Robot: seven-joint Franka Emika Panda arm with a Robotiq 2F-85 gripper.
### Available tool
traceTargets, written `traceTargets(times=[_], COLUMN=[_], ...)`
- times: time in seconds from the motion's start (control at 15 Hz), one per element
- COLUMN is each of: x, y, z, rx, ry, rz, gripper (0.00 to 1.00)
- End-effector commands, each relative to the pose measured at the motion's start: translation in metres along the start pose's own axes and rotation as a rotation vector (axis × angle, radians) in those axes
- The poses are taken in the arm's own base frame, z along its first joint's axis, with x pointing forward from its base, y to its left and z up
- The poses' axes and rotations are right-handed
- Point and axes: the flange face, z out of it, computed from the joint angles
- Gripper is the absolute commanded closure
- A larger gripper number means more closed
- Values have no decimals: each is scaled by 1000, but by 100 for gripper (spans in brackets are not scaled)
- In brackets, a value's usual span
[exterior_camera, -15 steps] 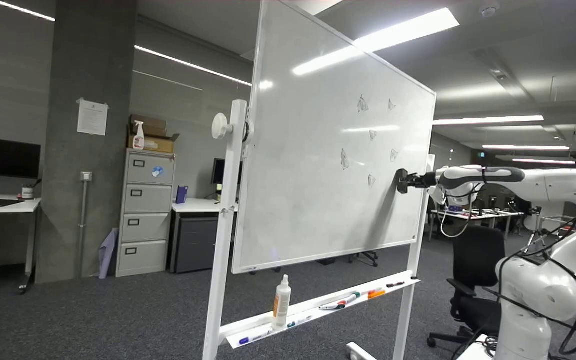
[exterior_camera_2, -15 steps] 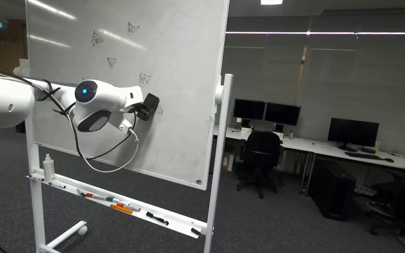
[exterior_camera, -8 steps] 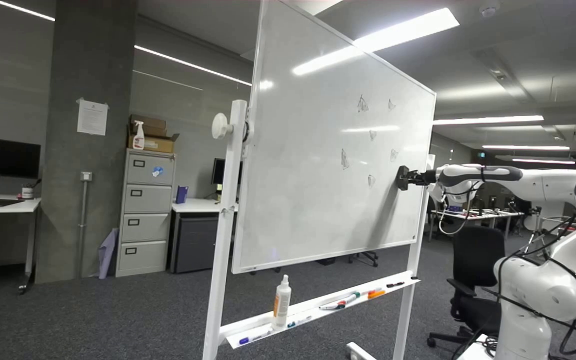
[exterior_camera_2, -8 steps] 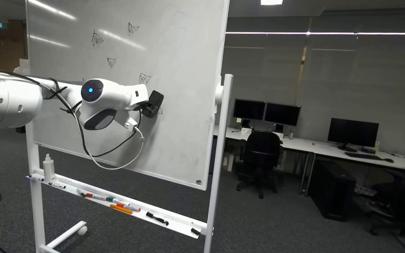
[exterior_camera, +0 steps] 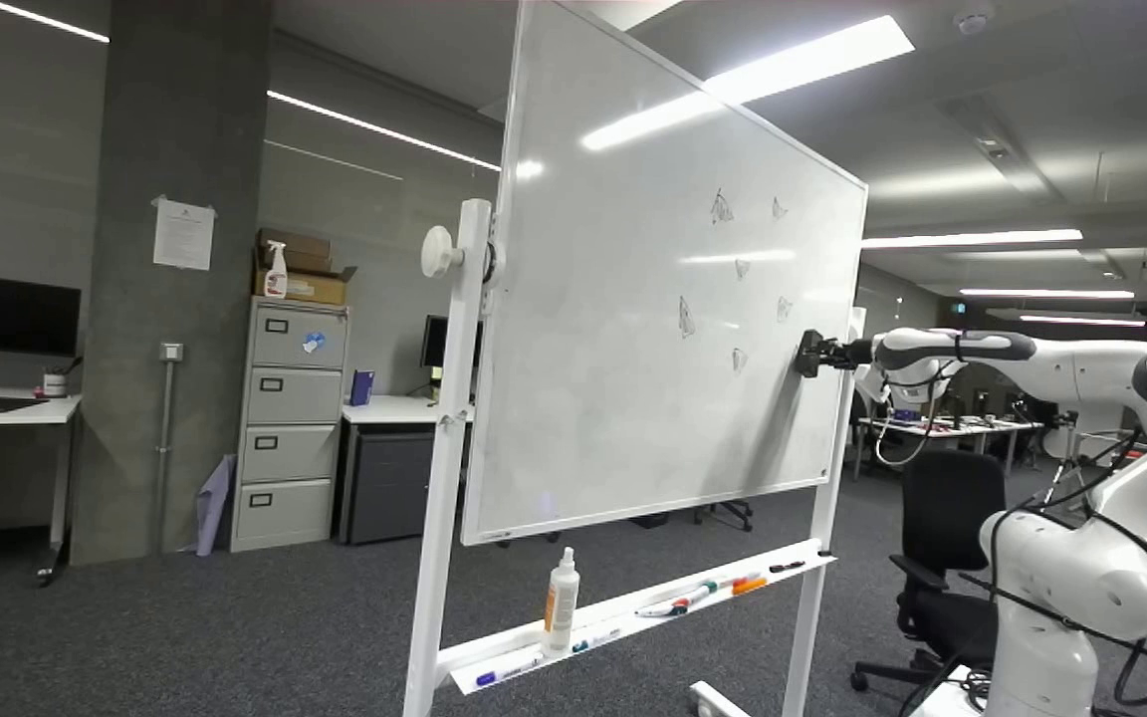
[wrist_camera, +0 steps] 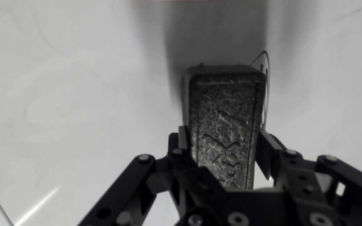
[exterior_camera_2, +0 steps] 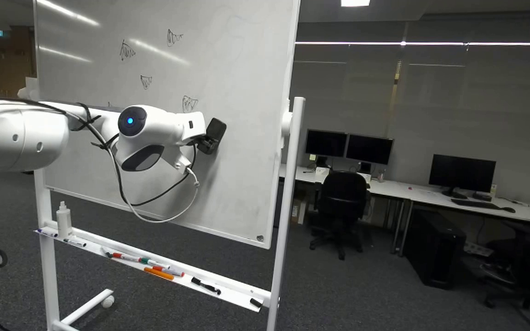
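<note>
Btwn tool's point(wrist_camera: 222, 134) fingers point(wrist_camera: 182, 138) sits blk eraser point(wrist_camera: 226, 97) (lettered).

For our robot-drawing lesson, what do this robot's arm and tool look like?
The arm is white, with rounded segments and dark grey panels; a dark disc bears a blue light. Black cables and a white cable run along it. The tool is black, with jointed fingers, pale screw heads and grey pads.

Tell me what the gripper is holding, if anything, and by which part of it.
The gripper holds the eraser, gripped across its width by its two long sides.
</note>
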Motion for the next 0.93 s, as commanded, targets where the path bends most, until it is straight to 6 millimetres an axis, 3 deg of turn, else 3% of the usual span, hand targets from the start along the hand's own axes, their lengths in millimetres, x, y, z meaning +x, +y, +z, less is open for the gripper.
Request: traceTargets(times=[0.0, 0.87], x=[6, -27], y=[6, -36], z=[14, 26], rx=[11, 101], ry=[35, -41], rz=[-18, -161], gripper=[70, 70])
